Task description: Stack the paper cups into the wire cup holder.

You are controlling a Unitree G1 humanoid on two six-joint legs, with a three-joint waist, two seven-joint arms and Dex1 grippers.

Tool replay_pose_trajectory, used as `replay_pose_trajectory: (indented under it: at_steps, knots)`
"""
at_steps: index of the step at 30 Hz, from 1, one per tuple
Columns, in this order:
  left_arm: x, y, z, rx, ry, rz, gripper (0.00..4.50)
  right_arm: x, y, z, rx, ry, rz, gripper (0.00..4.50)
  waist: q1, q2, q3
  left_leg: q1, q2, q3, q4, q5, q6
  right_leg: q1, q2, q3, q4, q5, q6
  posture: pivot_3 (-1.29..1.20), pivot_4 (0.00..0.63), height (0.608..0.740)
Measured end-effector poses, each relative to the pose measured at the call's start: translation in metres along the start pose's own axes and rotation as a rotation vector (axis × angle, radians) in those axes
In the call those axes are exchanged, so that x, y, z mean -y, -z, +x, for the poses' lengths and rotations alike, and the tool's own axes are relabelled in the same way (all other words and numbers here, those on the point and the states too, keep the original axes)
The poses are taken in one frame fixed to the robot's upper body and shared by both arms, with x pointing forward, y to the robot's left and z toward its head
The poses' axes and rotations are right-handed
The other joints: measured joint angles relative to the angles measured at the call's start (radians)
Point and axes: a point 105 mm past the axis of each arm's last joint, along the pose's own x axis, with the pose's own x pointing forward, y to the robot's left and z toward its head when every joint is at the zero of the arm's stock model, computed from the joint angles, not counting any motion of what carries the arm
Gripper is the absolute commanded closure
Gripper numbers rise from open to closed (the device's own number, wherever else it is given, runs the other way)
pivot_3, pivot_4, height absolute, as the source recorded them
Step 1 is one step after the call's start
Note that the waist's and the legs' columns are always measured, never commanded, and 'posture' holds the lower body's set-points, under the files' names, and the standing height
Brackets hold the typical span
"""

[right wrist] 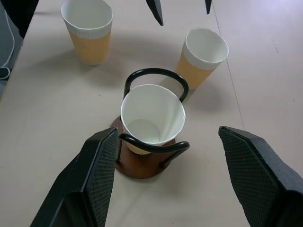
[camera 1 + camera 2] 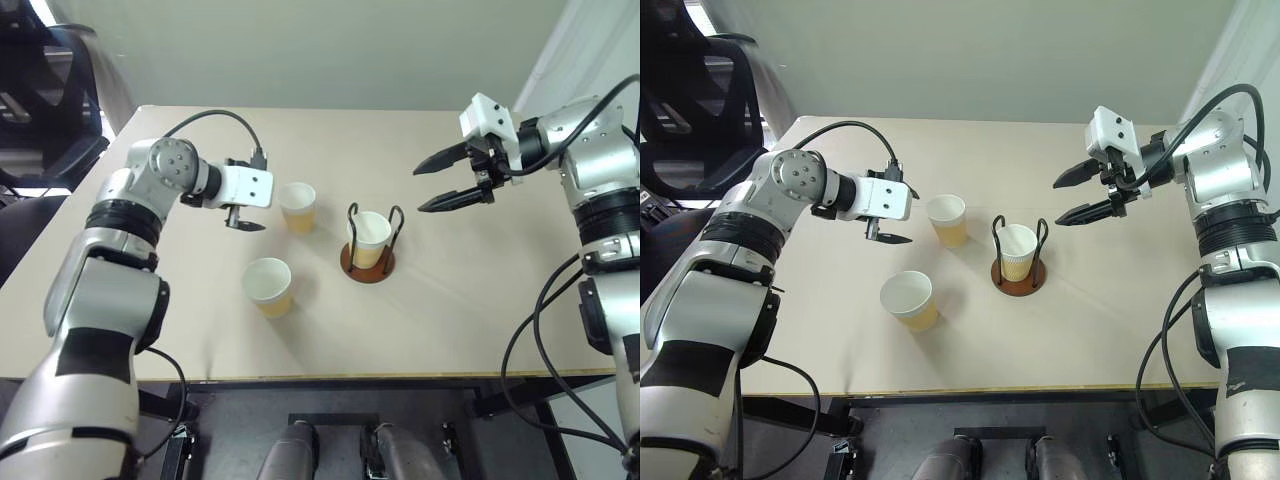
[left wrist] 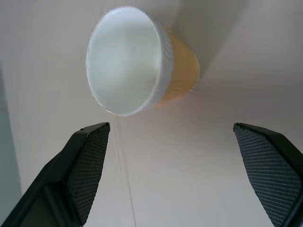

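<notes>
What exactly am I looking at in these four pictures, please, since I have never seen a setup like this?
This is a humanoid robot with two arms, standing at a beige table. The two wide pictures come from a stereo camera on its head, looking down over its arms. The other two come from cameras on its wrists, each looking along that arm's own black fingers.

On the table stands a wire cup holder, a reddish-brown disc with dark wire loops, and one paper cup already sits in it. Two more paper cups stand loose: the far cup and the near cup.

The left gripper hangs beside the far cup with its jaws wide open. The right gripper hovers above the table to the holder's right, jaws open too. Neither holds anything.
</notes>
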Motion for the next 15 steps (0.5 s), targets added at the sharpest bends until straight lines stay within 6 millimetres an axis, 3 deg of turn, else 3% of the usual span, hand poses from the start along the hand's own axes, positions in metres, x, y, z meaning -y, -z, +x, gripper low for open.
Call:
replay_pose_trajectory:
  at_steps: [15]
  knots:
    - [-0.001,-0.007,0.017,-0.016,-0.021,0.045,0.0,0.003,-0.003,-0.003,-0.009,0.011,-0.006,1.1,0.003,0.0,0.0,0.0,0.0,0.001,0.001,0.0,0.001,0.001,0.0,0.0,0.0,0.001,0.001,0.0,0.15,0.74]
